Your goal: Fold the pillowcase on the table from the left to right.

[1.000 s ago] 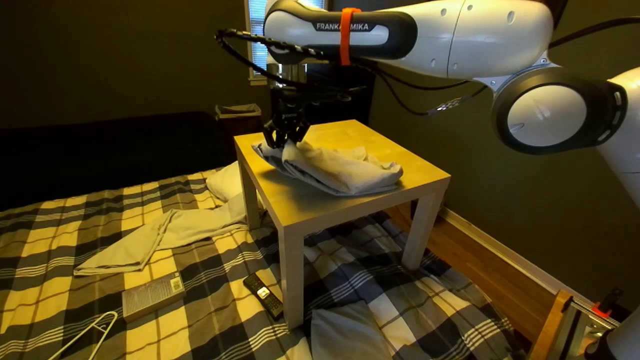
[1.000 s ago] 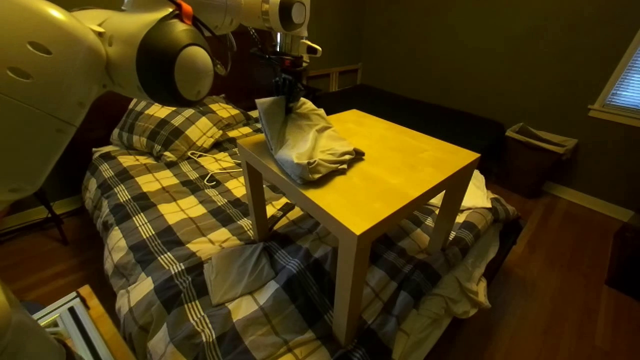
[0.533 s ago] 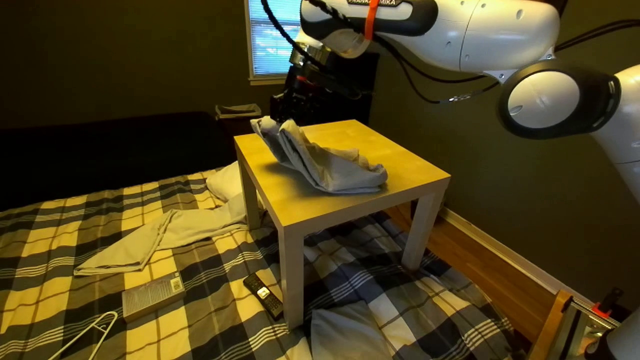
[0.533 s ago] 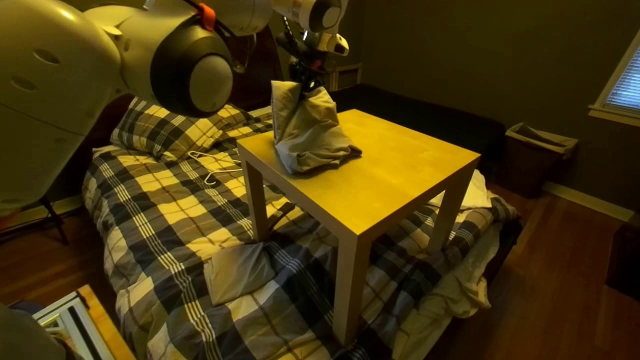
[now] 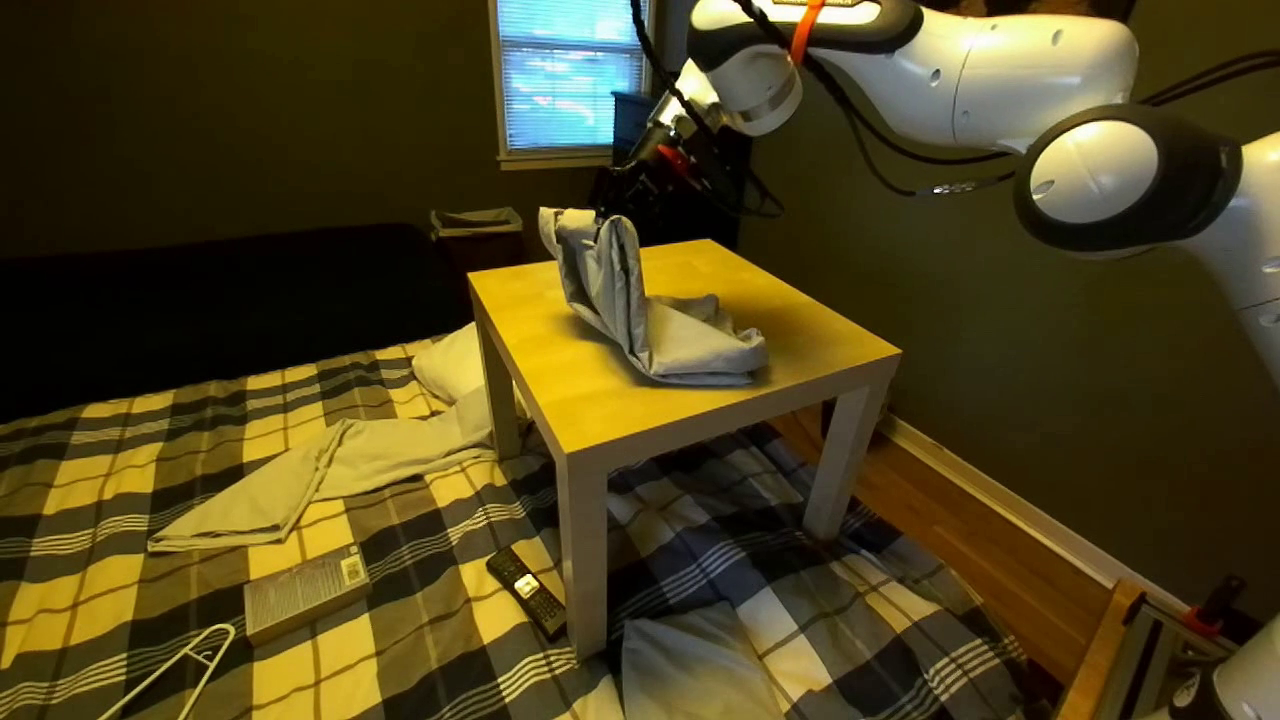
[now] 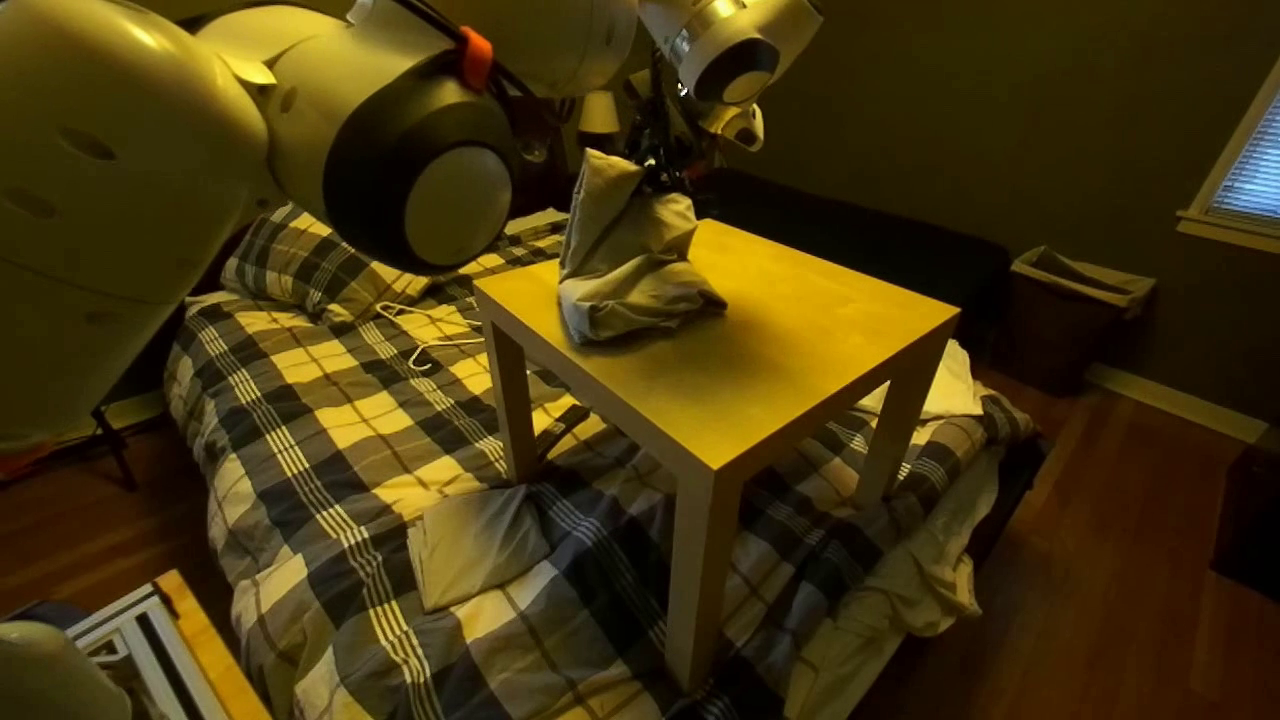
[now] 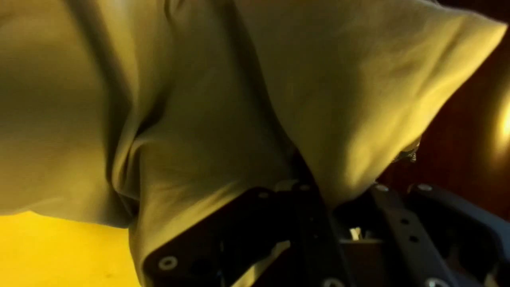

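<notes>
In bkgd, bin (image 6: 1055, 325) has pale liner (image 6: 1097, 283), & over tbl (image 6: 800, 310) hand (image 7: 331, 196) is clamped on raised end of pillowcase (image 5: 612, 275).

Wrinkled matt cloth pillowcase (image 5: 695, 340), smooth wood-look table (image 6: 800, 320), glossy plastic-looking robot arm (image 5: 1040, 75), soft cloth bedspread (image 6: 350, 430)

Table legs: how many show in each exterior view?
3 apiece, in both exterior views: a near leg, a picture-left leg and a picture-right leg. A fourth, at the far corner, is probably hidden by the tabletop.
</notes>
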You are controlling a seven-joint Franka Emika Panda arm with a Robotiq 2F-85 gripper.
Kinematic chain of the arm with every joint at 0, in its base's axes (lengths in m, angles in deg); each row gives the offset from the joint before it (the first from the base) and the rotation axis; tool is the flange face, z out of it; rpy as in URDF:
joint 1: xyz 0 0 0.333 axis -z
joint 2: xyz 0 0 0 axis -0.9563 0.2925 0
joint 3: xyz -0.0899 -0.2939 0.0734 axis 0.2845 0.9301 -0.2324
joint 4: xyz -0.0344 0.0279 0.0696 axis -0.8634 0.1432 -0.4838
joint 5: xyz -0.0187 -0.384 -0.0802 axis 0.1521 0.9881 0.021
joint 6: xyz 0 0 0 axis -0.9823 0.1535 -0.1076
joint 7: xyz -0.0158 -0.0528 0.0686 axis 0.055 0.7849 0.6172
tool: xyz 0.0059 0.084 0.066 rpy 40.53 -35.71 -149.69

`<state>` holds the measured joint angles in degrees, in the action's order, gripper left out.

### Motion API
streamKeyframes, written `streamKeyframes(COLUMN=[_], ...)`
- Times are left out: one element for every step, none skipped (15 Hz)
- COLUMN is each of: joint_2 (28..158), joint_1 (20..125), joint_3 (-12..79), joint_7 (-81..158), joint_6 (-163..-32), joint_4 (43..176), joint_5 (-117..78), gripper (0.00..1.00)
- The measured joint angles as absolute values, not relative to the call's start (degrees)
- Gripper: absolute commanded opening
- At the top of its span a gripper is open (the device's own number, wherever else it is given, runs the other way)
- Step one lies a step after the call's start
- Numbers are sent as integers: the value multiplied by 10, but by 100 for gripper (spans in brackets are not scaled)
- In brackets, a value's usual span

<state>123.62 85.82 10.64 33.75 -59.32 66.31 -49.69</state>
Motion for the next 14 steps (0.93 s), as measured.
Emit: streamKeyframes(joint_2=[1236, 1236, 1236, 1236, 1236, 1236, 1236, 1235, 1234, 1230, 1223, 1216, 1207, 1198], joint_1=[861, 861, 860, 859, 858, 857, 857, 856, 856, 855, 856, 857, 859, 861], joint_3=[104, 103, 101, 100, 99, 100, 101, 103, 108, 115, 123, 132, 139, 144], joint_7=[337, 337, 337, 337, 337, 338, 340, 344, 352, 361, 373, 384, 394, 401], joint_6=[-593, -593, -593, -593, -593, -594, -603, -619, -640, -665, -688, -711, -731, -751], joint_4=[666, 667, 668, 668, 668, 668, 668, 668, 670, 675, 685, 697, 711, 725], joint_5=[-500, -501, -501, -501, -501, -501, -499, -498, -496, -494, -492, -492, -492, -492], gripper=[9, 9, 9, 2, 2, 2, 2, 2, 2, 2, 2, 2, 2, 2])
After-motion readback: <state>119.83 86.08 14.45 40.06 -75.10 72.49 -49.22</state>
